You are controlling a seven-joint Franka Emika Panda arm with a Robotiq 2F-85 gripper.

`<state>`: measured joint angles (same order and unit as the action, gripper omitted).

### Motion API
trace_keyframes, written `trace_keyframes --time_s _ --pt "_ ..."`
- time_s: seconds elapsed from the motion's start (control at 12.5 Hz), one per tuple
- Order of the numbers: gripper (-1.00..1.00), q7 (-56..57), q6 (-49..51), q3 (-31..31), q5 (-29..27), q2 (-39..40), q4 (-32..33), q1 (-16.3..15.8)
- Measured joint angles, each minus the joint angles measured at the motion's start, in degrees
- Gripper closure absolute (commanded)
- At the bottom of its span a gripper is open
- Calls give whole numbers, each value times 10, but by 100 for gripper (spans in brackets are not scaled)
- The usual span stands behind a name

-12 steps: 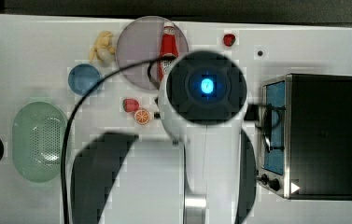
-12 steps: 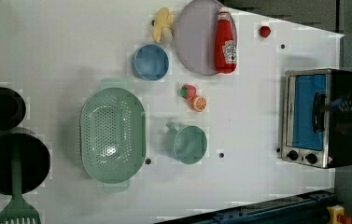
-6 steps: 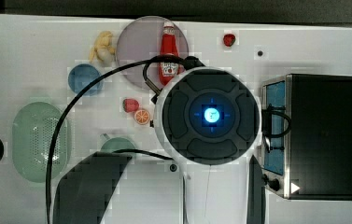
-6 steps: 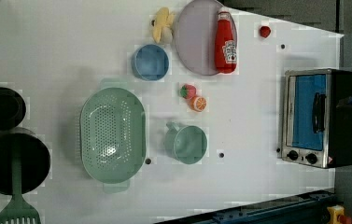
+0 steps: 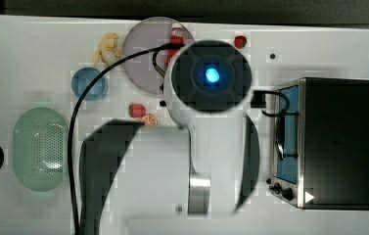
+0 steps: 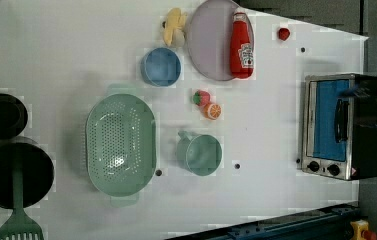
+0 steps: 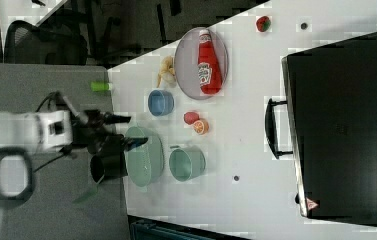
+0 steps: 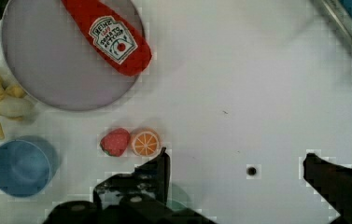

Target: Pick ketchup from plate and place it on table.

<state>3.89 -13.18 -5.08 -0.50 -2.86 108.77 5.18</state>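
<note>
ketchup bottle (image 6: 241,46): lies flat on the lilac plate (image 6: 209,42), along the rim on the left view's right, cap toward the left view's top. plate: rests on the white surface (image 6: 261,130), beside a blue bowl (image 6: 161,66) and a banana (image 6: 174,27). strawberry (image 8: 115,142) and orange slice (image 8: 145,143): touching, near the plate. end effector (image 8: 235,171): fingers spread wide, grasping nothing, above bare surface apart from the bottle. toaster oven (image 6: 337,126): at the left view's right.

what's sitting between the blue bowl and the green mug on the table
In the left view, a strawberry and an orange slice lie side by side between the blue bowl and the green mug.
</note>
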Motion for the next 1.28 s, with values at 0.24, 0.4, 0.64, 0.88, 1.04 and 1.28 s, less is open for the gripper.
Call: trace_keyframes --time_s 0.24,0.4,0.64,0.88,1.04,1.28 --pt "-100 30 -60 -10 -1 68 1 0" --pt "-100 70 -83 -12 -3 107 -3 -2" --pt "-100 121 -109 -12 -3 172 -23 -2" --pt "-100 197 -133 -8 0 222 -29 -5" --pt "-100 238 -147 -10 5 262 -60 -6" --pt "-100 287 -177 -11 0 313 -100 -10"
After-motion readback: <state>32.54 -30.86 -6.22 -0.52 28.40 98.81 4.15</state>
